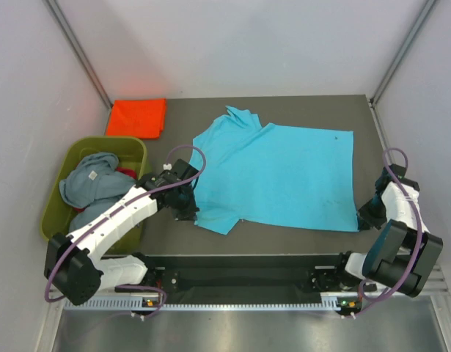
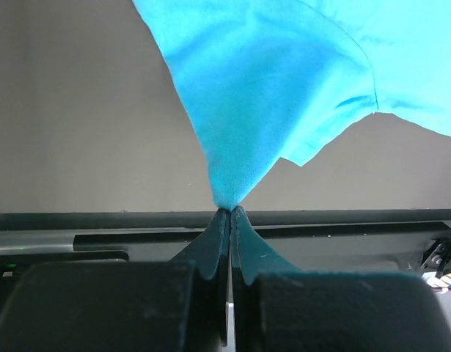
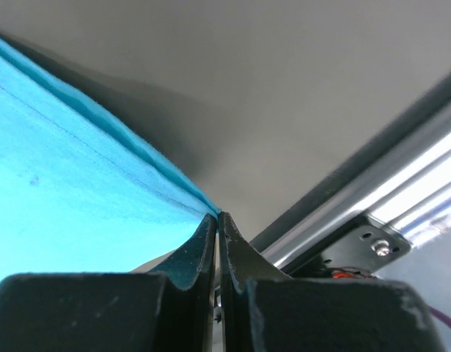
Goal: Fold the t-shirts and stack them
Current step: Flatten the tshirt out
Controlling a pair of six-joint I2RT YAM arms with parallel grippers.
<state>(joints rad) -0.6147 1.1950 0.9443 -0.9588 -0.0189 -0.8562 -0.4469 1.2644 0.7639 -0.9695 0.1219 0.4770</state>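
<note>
A bright turquoise t-shirt [image 1: 284, 172] lies spread across the table, collar to the far left, hem to the right. My left gripper [image 1: 190, 213] is shut on the shirt's near left edge, by the sleeve; in the left wrist view the turquoise cloth [image 2: 276, 88] is pinched to a point at the gripper [image 2: 232, 209]. My right gripper [image 1: 363, 215] is shut on the near right hem corner, where the cloth [image 3: 71, 191] runs into the gripper [image 3: 218, 214]. An orange-red t-shirt [image 1: 137, 116] lies folded at the far left. A grey-blue t-shirt [image 1: 89, 183] fills the tub.
The olive-green plastic tub [image 1: 136, 146] stands at the left edge of the table, with a bit of red cloth [image 1: 125, 171] showing beside the grey-blue shirt. White walls close in the table at the back and sides. A metal rail [image 1: 247, 301] runs along the near edge.
</note>
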